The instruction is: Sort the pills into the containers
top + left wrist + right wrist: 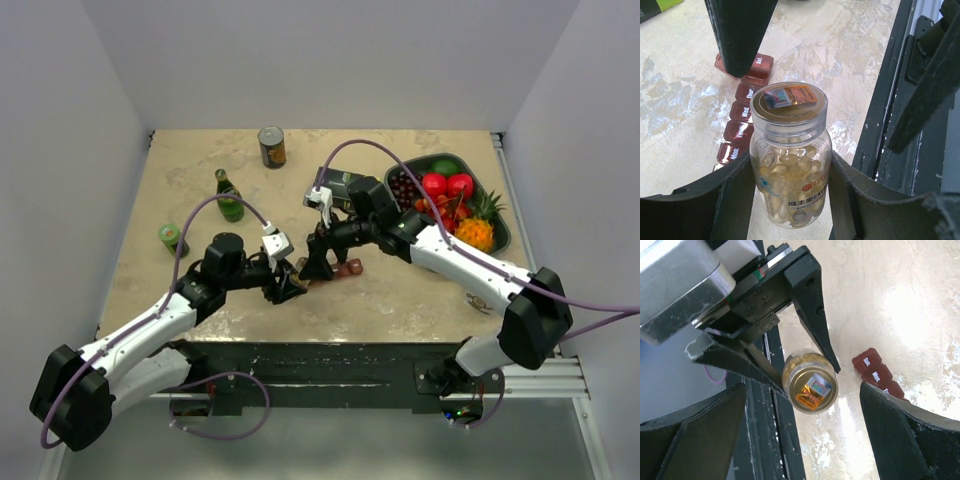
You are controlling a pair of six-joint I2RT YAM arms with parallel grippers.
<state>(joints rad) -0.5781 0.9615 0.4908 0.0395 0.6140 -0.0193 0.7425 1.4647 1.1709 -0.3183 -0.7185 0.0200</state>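
My left gripper point(790, 172) is shut on a clear pill bottle point(790, 165) full of yellow softgels and holds it upright by its body, near the table's front edge. The bottle's clear lid point(789, 102), with a gold seal under it, is on. The dark red container strip point(742, 125), with day labels and one open lid, lies on the table just behind the bottle. It also shows in the right wrist view point(877, 375) and the top view point(348, 268). My right gripper point(802, 390) is open above the lid point(810, 381), one finger on each side, not touching it.
A black-and-green box point(340, 185) lies behind the grippers. A grey fruit tray point(500, 228) stands at the back right. A can point(271, 146), a green bottle point(229, 197) and a small green jar point(170, 236) stand at the left. The black table frame point(900, 100) runs beside the bottle.
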